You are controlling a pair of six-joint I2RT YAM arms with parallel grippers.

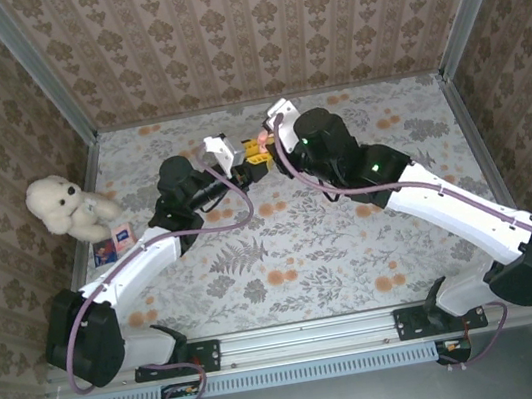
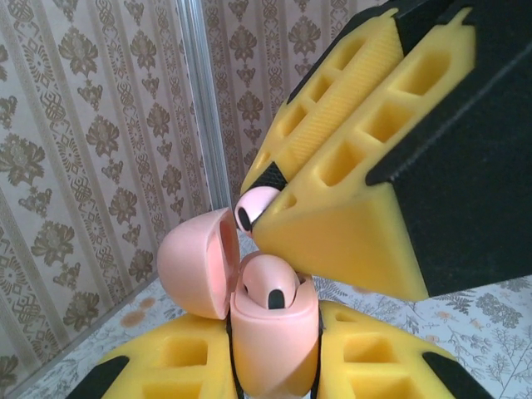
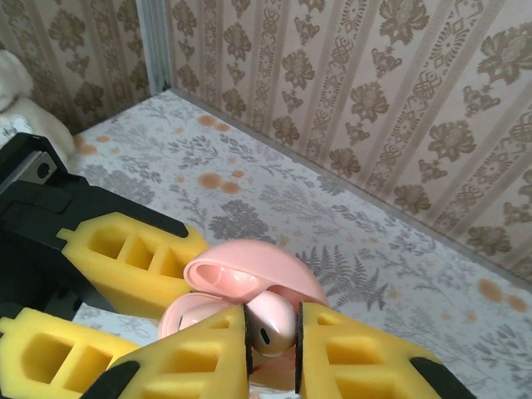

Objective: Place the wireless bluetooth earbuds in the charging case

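My left gripper (image 2: 274, 370) is shut on the pink charging case (image 2: 274, 337), held upright with its lid (image 2: 195, 262) swung open to the left. One pink earbud (image 2: 270, 287) sits in the case. My right gripper (image 3: 273, 353) is shut on a second pink earbud (image 3: 276, 322), holding it just over the case's open mouth, under the lid (image 3: 249, 270). In the left wrist view that second earbud (image 2: 252, 208) peeks out at the tip of the right gripper's yellow fingers (image 2: 349, 208). From above, both grippers meet at the table's far middle, left gripper (image 1: 241, 169) and right gripper (image 1: 261, 152).
A white teddy bear (image 1: 70, 208) and a small box (image 1: 114, 245) lie at the table's left edge. Patterned walls with metal posts close in the flowered table (image 1: 305, 254) on three sides.
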